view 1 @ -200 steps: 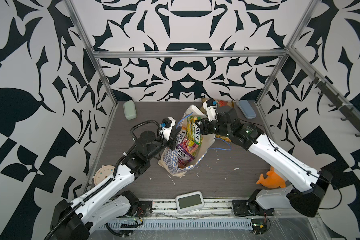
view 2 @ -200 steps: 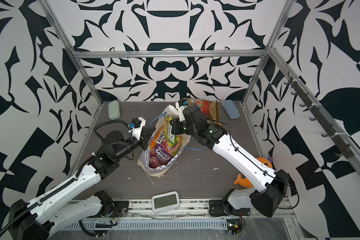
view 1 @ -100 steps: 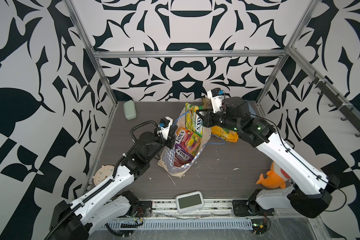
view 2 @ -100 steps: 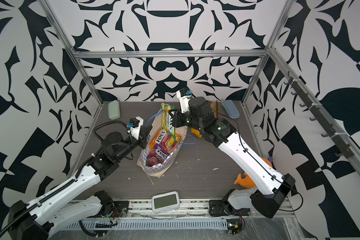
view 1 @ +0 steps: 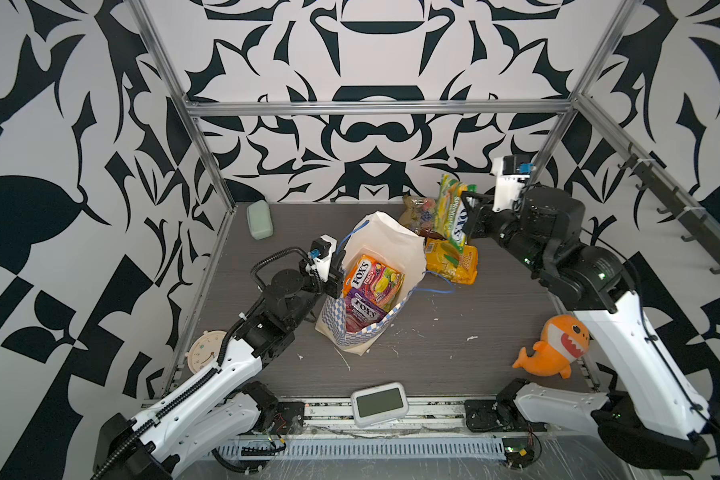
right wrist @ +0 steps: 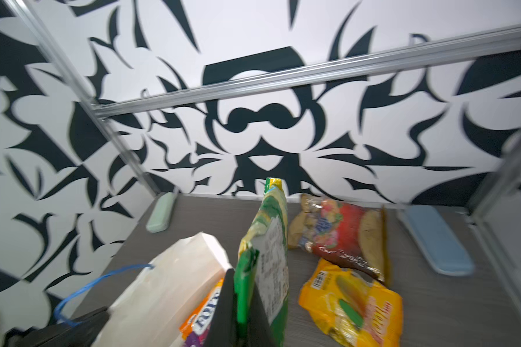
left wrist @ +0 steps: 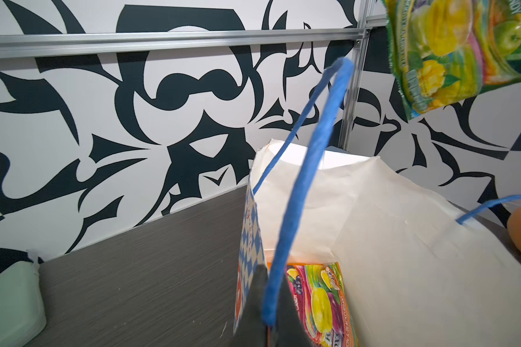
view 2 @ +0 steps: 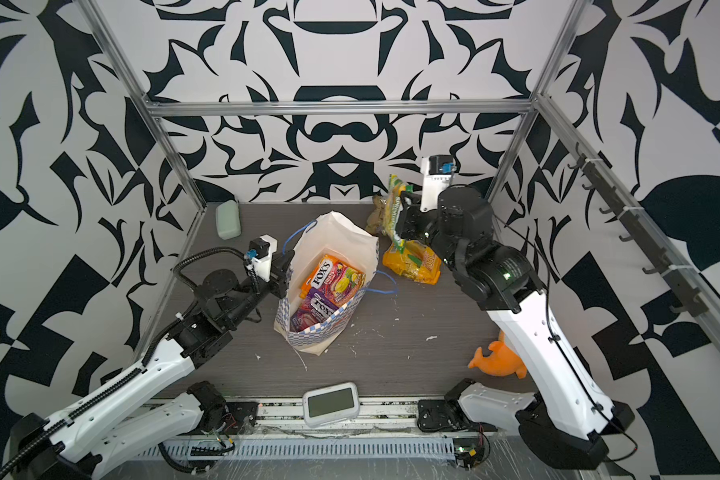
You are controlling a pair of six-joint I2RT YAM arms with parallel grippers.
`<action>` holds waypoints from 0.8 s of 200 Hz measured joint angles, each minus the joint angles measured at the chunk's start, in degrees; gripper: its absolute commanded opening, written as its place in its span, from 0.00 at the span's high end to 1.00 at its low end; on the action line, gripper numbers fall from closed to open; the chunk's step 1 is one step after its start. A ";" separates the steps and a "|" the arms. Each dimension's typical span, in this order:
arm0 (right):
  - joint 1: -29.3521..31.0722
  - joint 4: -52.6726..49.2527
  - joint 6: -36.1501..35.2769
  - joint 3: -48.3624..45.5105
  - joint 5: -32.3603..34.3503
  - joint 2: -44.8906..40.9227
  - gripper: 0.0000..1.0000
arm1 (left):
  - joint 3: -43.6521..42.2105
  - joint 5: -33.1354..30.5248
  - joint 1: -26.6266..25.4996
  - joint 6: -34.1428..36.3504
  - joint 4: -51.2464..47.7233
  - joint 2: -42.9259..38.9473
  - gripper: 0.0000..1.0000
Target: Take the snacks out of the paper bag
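Observation:
The paper bag [view 1: 385,239] stands open mid-table, white inside, and shows in both top views [view 2: 336,237]. My left gripper [view 1: 336,279] is shut on the blue cord handle [left wrist: 301,186] at its left side [left wrist: 254,303]. An orange-pink FOX'S packet [view 1: 373,277] and a purple one [view 1: 364,311] lie inside. My right gripper [view 1: 470,216] is shut on the edge of a green packet [right wrist: 268,240], held in the air behind and right of the bag. Below it on the table lie a yellow packet [view 1: 452,261] and a red-gold packet [right wrist: 340,231].
An orange plush shark [view 1: 555,345] lies at the right front. A pale green case [view 1: 260,219] sits at the back left and a blue case [right wrist: 436,240] at the back right. A white screen device [view 1: 378,404] and a round dial [view 1: 202,355] lie near the front edge.
My right gripper has lifted the green packet out of the bag and carried it up and back to the right. The left gripper has kept its hold on the bag's blue handle.

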 measured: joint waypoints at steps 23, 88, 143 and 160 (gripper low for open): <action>-5.18 -1.84 -1.09 -0.94 4.17 -0.90 1.00 | 0.00 -0.04 0.00 0.22 0.00 0.02 1.00; -15.69 -3.30 0.50 -14.08 -4.55 3.19 1.00 | 0.00 -1.66 0.00 0.33 -0.07 0.07 1.00; -15.74 -0.35 3.17 -27.08 -25.97 6.29 1.00 | 0.00 -2.62 0.00 1.01 -0.66 -0.85 1.00; -15.74 3.48 4.92 -32.30 -30.53 6.27 1.00 | 0.00 -2.60 0.00 1.11 -1.42 -1.25 1.00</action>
